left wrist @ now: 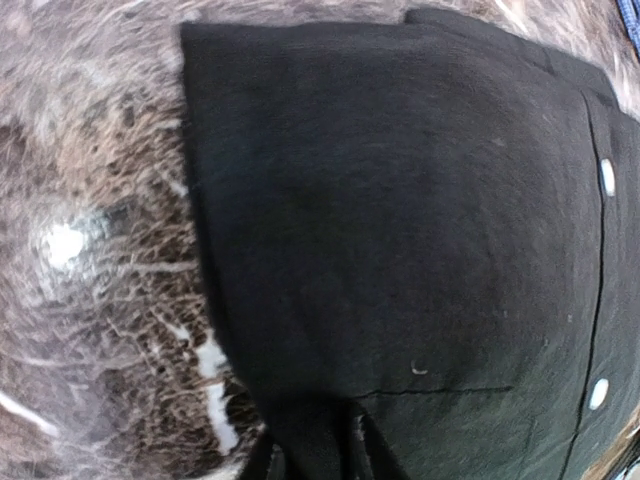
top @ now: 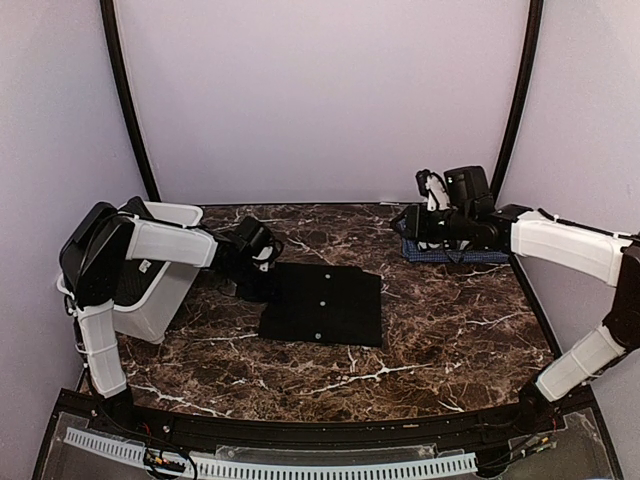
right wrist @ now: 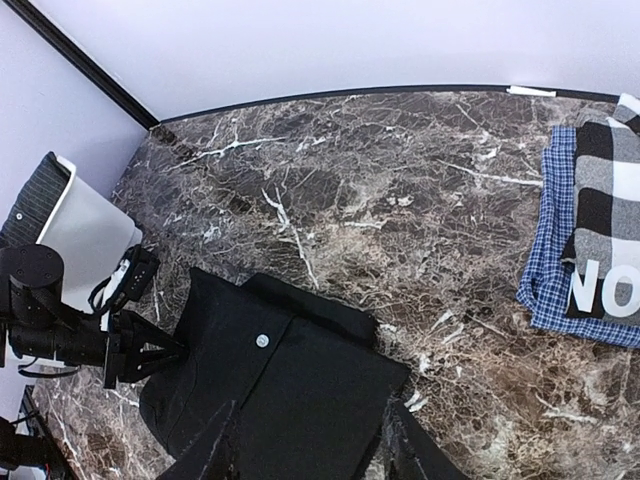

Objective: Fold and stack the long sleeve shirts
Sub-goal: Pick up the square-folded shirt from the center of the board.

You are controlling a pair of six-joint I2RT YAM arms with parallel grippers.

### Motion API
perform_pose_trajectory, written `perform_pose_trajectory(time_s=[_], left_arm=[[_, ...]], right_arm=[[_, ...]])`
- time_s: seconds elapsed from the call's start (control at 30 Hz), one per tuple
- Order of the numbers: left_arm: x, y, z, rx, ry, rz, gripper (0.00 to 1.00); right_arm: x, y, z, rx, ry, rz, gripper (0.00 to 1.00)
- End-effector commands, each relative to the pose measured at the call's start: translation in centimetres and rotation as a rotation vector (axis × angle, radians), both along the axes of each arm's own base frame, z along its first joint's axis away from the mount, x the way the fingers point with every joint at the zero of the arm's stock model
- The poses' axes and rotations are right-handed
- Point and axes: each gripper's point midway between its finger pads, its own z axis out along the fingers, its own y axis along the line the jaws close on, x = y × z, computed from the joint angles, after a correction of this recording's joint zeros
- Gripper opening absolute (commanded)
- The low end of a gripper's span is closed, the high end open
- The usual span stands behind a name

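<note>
A folded black long sleeve shirt [top: 322, 303] with small white buttons lies flat mid-table. My left gripper [top: 262, 262] sits low at its back-left corner, and in the left wrist view the fingers [left wrist: 369, 462] close in on a dark fold of the shirt [left wrist: 400, 200] edge. From the right wrist view, the left gripper [right wrist: 175, 350] pinches that same shirt [right wrist: 290, 390] edge. My right gripper [top: 415, 225] hovers high at the back right, open and holding nothing [right wrist: 312, 455]. A checked, blue-edged shirt [right wrist: 600, 230] lettered "NO" lies folded at the back right [top: 455, 256].
A white plastic bin [top: 165, 290] stands at the left table edge beside the left arm, also visible from the right wrist [right wrist: 85, 235]. Brown marble table [top: 440, 340] surrounds the shirts. White walls and black poles enclose the back and sides.
</note>
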Motion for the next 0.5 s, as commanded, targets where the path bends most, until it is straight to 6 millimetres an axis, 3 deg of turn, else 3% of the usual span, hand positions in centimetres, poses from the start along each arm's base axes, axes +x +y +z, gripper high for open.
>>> perform_pose_trajectory(time_s=[0.0, 0.07, 0.2, 0.47], left_arm=[[-2.2, 0.7, -2.3, 0.058, 0.103, -0.005, 0.07], [-2.0, 0.6, -1.9, 0.048, 0.097, 0.001, 0.0], [-1.9, 0.7, -0.7, 0.037, 0.075, 0.013, 0.0], [-2.1, 2.0, 5.2, 0.039, -0.025, 0.006, 0.0]], right_arm=[[-0.7, 0.7, -1.1, 0.0, 0.009, 0.013, 0.44], [-0.8, 1.0, -2.0, -0.007, 0.023, 0.015, 0.43], [-1.0, 1.5, -3.8, -0.023, 0.057, 0.023, 0.42], [-2.0, 3.4, -7.3, -0.066, 0.131, 0.067, 0.38]])
